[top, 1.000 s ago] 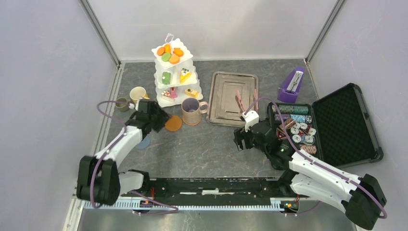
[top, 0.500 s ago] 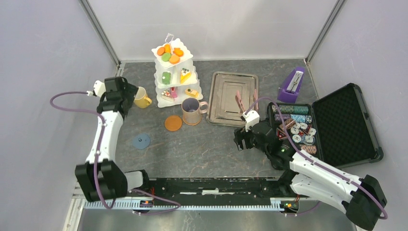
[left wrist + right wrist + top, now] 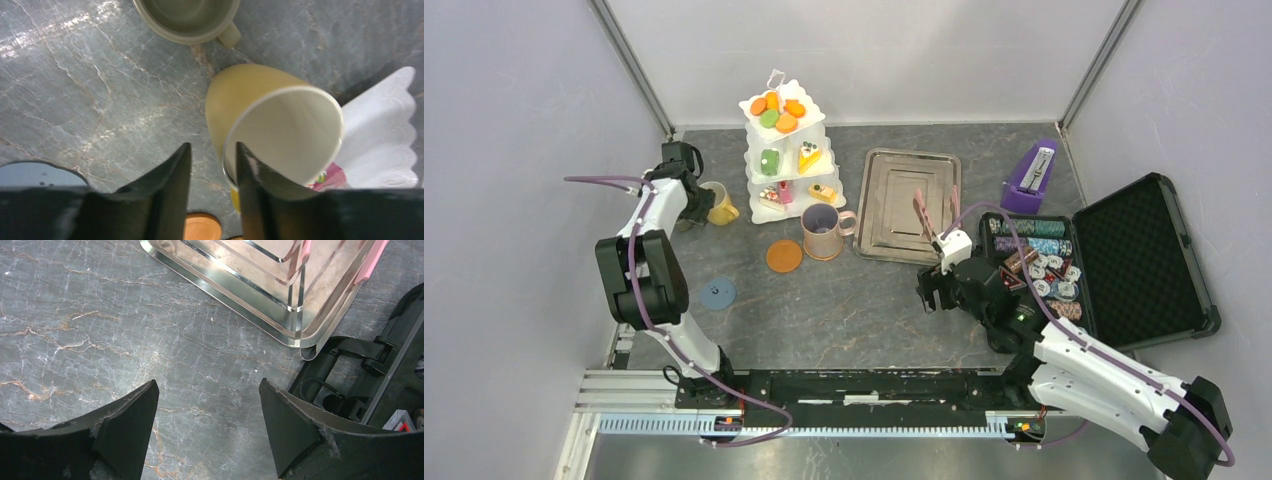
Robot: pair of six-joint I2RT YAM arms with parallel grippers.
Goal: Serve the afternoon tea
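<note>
The white three-tier stand [image 3: 786, 150] holds orange and green biscuits on top and small toy cakes below. Left of it stands the yellow mug [image 3: 718, 206], and my left gripper [image 3: 696, 195] is right at it. In the left wrist view one finger [image 3: 252, 185] is inside the yellow mug [image 3: 280, 130] and the other finger [image 3: 167, 187] is outside. A gap shows between the outer finger and the mug's wall, so my left gripper [image 3: 213, 146] is still closing. The small green mug [image 3: 190, 20] sits just beyond. The beige-lilac mug [image 3: 824, 232] stands in front of the stand. My right gripper [image 3: 927, 292] [image 3: 207, 385] is open over bare table.
A steel tray [image 3: 879, 215] with pink-tipped tongs [image 3: 921, 212] lies right of the stand. The purple metronome [image 3: 1031, 178] and the open black case [image 3: 1139, 250] of poker chips [image 3: 1039, 265] are at the right. An orange disc [image 3: 784, 256] and a blue disc [image 3: 718, 293] lie on the table.
My left arm swung from the orange disc back and left to the yellow mug. Its jaws spread wide, then narrowed around the mug's rim. The right arm barely shifted.
</note>
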